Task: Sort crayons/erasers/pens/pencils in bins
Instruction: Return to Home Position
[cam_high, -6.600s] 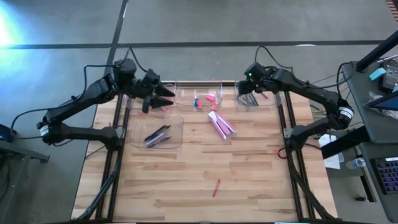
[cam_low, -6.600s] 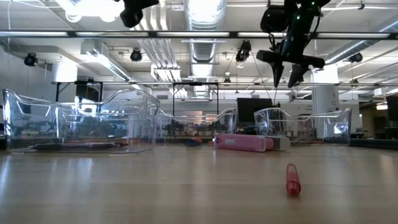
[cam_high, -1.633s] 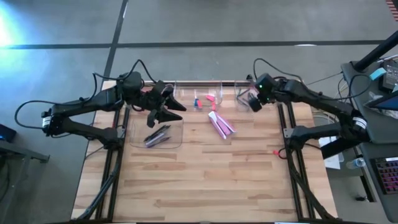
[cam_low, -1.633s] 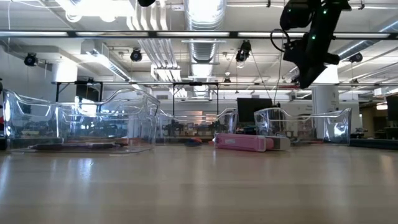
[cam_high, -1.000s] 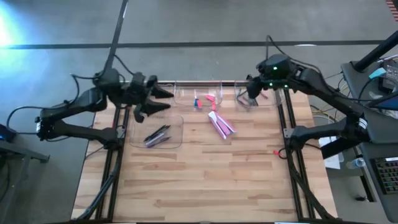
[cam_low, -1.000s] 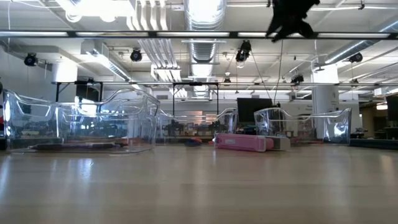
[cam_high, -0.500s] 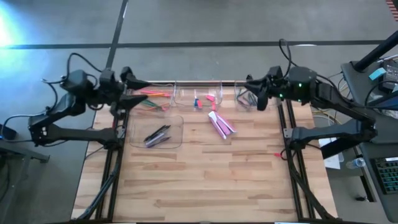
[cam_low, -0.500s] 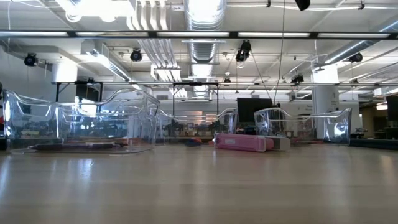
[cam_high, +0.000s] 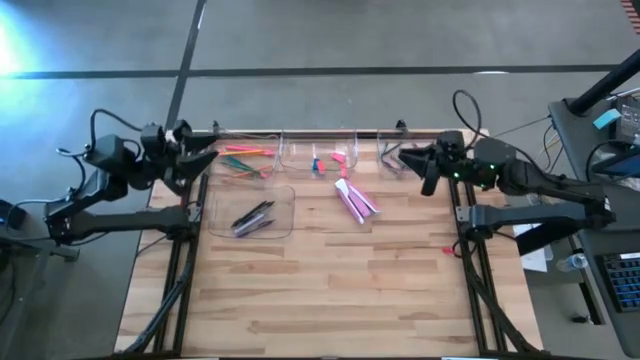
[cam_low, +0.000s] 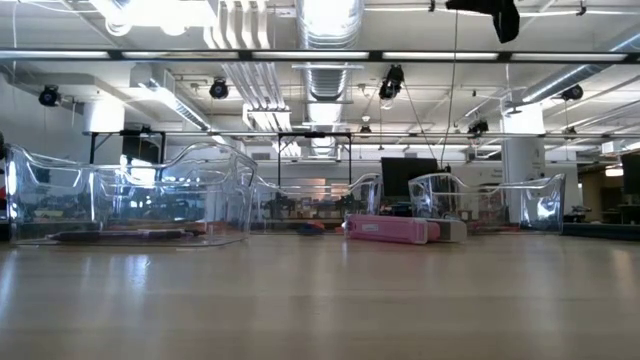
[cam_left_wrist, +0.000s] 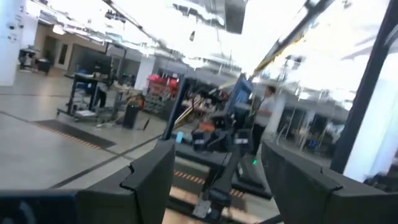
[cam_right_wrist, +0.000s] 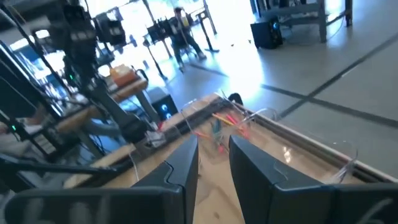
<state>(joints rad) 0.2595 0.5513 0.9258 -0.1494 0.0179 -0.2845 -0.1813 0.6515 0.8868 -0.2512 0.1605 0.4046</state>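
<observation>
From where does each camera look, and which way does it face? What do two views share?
High view: above the table, facing straight down; both arms, left gripper and right gripper, show.
Low view: at table-top height, facing level past the bins into the room; an arm part shows on top.
Left wrist view: on the left arm, facing across the table; its open fingers show.
Right wrist view: on the right arm, facing the far bins; its fingers show.
Shared: high and low views both show the pink erasers.
</observation>
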